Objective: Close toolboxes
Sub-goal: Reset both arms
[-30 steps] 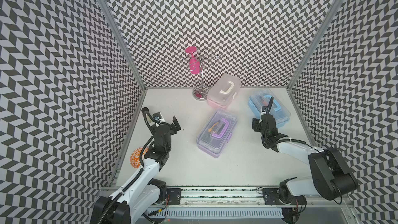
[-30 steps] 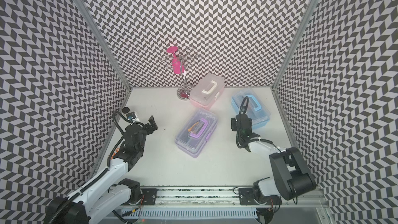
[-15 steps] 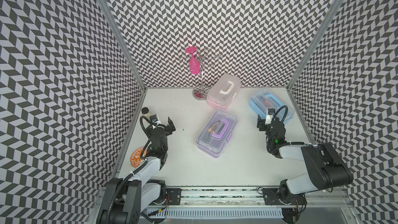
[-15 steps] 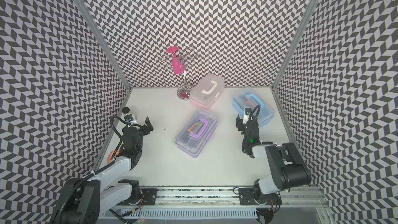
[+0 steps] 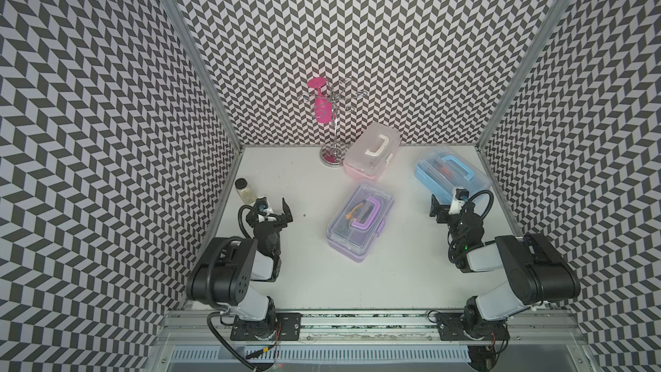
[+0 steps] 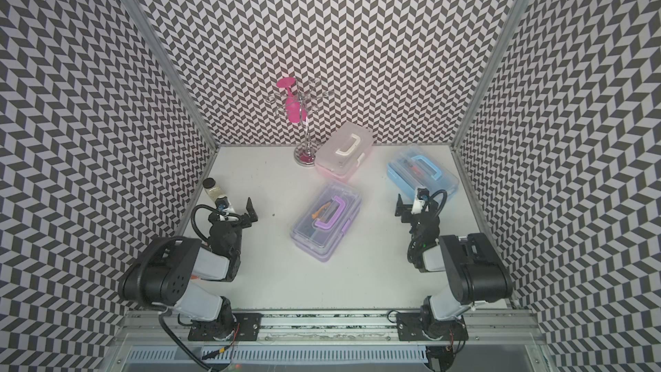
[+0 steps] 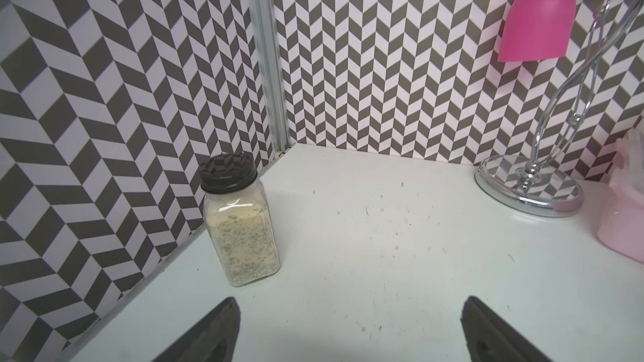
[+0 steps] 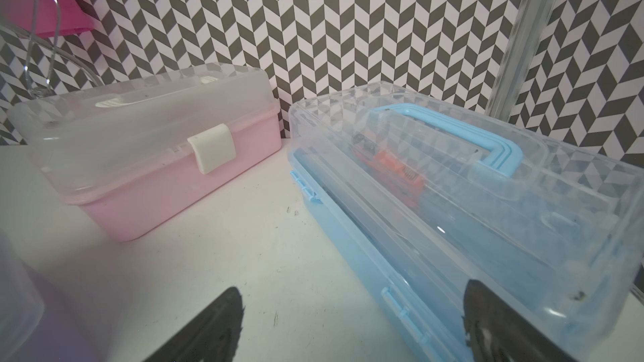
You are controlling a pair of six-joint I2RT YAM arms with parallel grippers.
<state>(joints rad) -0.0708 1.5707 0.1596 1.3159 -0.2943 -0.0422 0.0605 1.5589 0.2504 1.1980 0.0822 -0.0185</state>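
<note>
- white tabletop (image 5: 322, 280);
- purple toolbox (image 5: 359, 225) at centre, lid down;
- blue toolbox (image 5: 450, 175) back right, lid down;
- pink toolbox (image 5: 372, 155) at back wall, latch down;
- right gripper (image 8: 352, 294) spread wide, empty, just short of blue toolbox;
- left gripper (image 7: 348, 302) spread wide, empty, near jar (image 5: 245, 189)

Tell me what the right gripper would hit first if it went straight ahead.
Probably the blue box: one finger of the open right gripper lines up with its near side, while the other faces bare table. Depth is hard to judge.
</note>
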